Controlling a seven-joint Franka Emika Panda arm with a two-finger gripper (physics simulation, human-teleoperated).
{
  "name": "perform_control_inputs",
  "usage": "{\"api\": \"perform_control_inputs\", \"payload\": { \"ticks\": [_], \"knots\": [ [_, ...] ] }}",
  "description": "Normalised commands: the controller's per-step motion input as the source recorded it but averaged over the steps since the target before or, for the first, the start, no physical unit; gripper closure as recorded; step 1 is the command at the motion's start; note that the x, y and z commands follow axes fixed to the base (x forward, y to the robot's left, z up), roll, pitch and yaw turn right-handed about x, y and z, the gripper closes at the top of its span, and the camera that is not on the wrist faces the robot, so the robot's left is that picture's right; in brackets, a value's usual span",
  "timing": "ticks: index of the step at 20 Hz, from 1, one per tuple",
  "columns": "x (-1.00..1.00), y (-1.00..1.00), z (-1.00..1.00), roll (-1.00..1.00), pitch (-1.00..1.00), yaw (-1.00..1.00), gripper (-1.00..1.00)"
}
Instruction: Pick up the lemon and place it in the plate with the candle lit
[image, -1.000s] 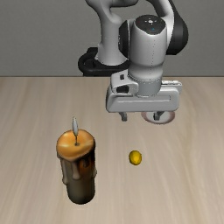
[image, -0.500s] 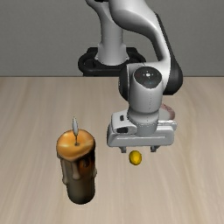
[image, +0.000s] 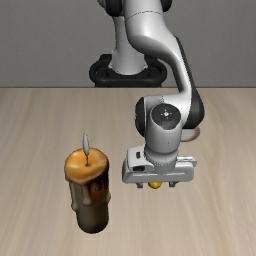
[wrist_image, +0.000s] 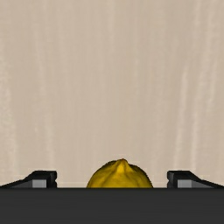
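The small yellow lemon (image: 155, 184) lies on the wooden table, mostly covered by my hand in the exterior view. My gripper (image: 156, 187) has come down over it and stands open. In the wrist view the lemon (wrist_image: 120, 174) sits between the two fingertips, and my gripper (wrist_image: 112, 180) leaves a gap on each side of it, so neither finger touches it. A thick brown candle (image: 89, 190) with an orange top and a pale wick stands on the table toward the exterior view's left of the lemon.
The pale wooden table (image: 40, 130) stretches out on all sides. The robot's dark base (image: 118, 71) stands at its far edge. The candle is the closest obstacle, about a hand's width from my gripper.
My hand has dropped from well above the table straight down and forward onto the lemon, which now sits between the open fingers. The lemon and the candle have not moved.
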Motion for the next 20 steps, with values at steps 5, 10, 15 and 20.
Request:
{"api": "perform_control_inputs", "payload": {
  "ticks": [5, 10, 15, 20],
  "knots": [
    [-0.20, 0.00, -0.20, 0.00, 0.00, 0.00, 1.00],
    [0.00, 0.00, 0.00, 0.00, 0.00, 0.00, 1.00],
    [0.00, 0.00, 0.80, 0.00, 0.00, 0.00, 1.00],
    [-0.60, 0.00, 0.40, 0.00, 0.00, 0.00, 1.00]
  ]
}}
